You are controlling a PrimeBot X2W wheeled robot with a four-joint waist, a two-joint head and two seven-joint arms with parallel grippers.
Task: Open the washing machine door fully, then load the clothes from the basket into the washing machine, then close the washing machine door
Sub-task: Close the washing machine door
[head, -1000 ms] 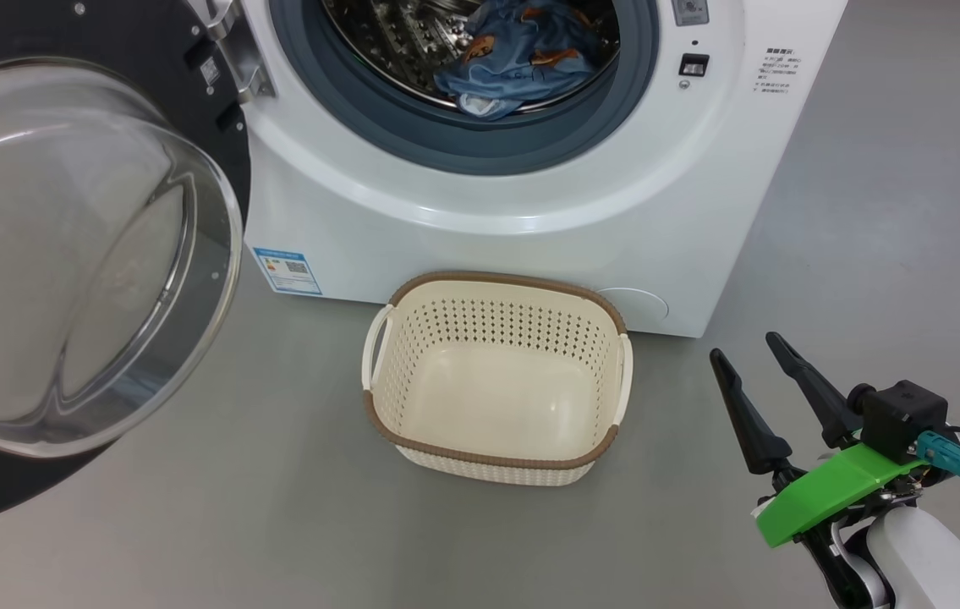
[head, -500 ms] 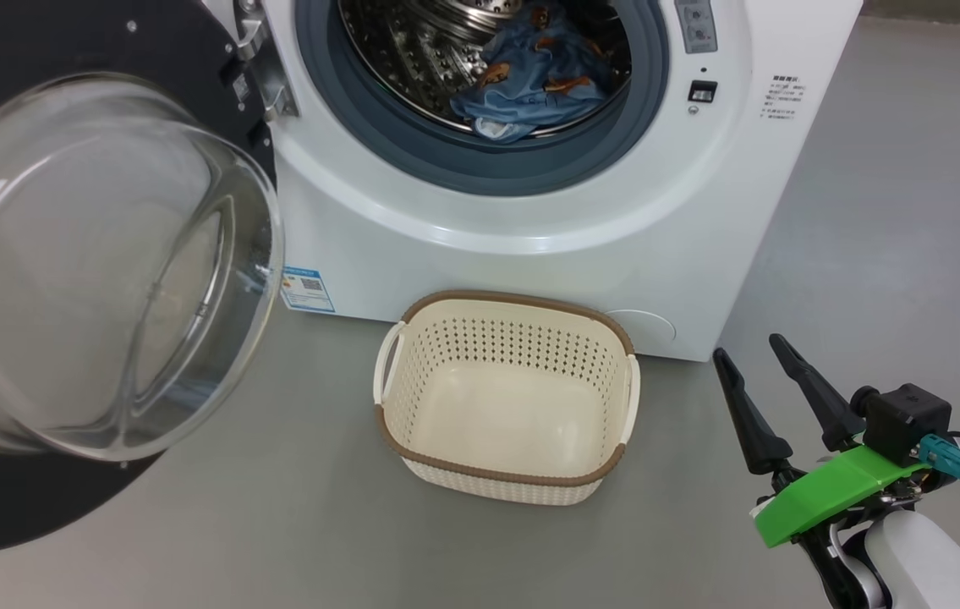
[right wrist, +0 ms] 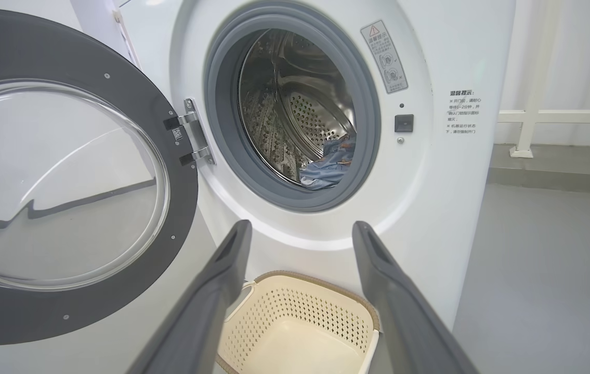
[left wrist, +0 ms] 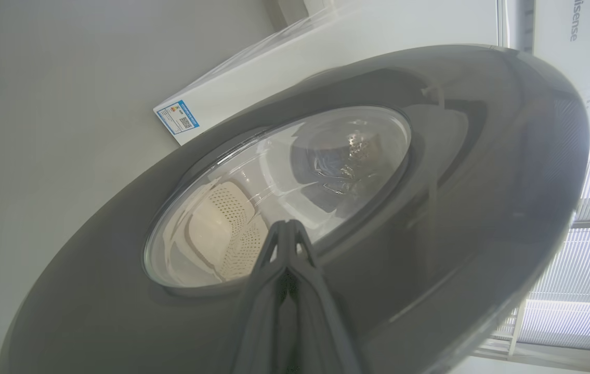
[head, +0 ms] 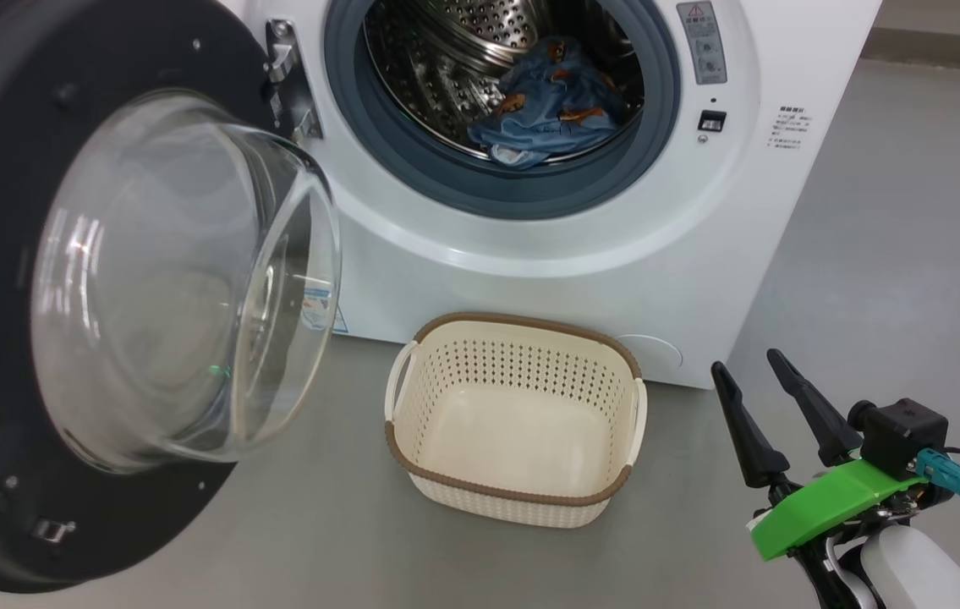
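Left wrist view: our left gripper (left wrist: 287, 227), jaws together, sat at the washing machine door (left wrist: 456, 208) outside. Head view: right gripper (head: 743, 362) had jaws apart, clothes (head: 547, 118) in the drum (head: 446, 51).

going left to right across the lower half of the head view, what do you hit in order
washing machine door swung open, with its glass bowl bulging out → basket on the floor in front of the machine → right gripper, fingers apart
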